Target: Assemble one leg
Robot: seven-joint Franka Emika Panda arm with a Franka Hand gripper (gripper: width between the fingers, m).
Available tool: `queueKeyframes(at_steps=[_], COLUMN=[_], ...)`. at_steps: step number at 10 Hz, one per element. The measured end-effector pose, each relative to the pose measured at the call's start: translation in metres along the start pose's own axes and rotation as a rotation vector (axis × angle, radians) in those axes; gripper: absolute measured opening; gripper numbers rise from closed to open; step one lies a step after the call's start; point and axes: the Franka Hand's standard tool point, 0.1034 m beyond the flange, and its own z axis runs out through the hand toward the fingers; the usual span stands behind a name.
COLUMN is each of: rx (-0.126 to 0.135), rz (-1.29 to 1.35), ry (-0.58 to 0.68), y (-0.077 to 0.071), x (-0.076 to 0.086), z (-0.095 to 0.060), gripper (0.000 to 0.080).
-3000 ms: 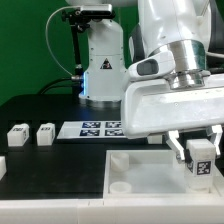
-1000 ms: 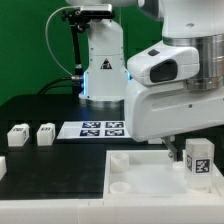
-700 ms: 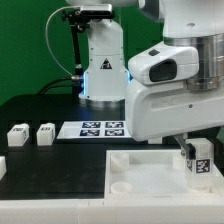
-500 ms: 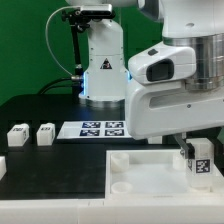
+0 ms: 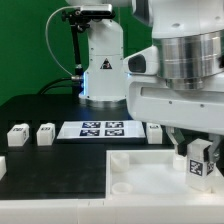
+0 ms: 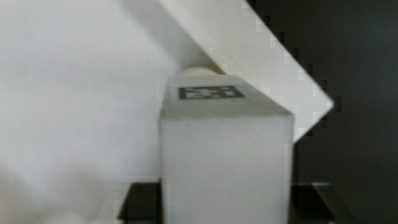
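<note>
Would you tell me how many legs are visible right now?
4 legs: two side by side at the exterior view's left, one beside the marker board, one in the gripper; others may be hidden.

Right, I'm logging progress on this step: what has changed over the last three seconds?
The wrist turned, its housing swinging aside and uncovering a loose leg behind. The gripper stayed shut on the leg over a corner of the tray at the exterior view's right. Two other loose legs and the marker board stayed put.
</note>
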Motion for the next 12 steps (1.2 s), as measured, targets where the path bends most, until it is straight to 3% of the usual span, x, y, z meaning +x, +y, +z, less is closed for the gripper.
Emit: queueKeyframes(at_steps=[1,4,6,7,9,10,12], rx=[0.01,0.006,0.045,0.045,0.044,0.043,0.043], rz=[0.047,0.342,0.696,0.618,0.58,0.362,0.038], ry=[-0.012,-0.024,-0.047,-0.047,-0.047,-0.041,-0.029], y=[0.002,0.004,0.009,0.009,0.008,0.008,0.007], x=[0.003,0.002,-0.003,-0.003,-0.004,-0.007,-0.009], z=[0.0,0.001,0.001,0.001,0.002,0.004,0.004], gripper=[0.0294,0.0294,0.0294,0.0294,0.0531,0.0616,0.0643])
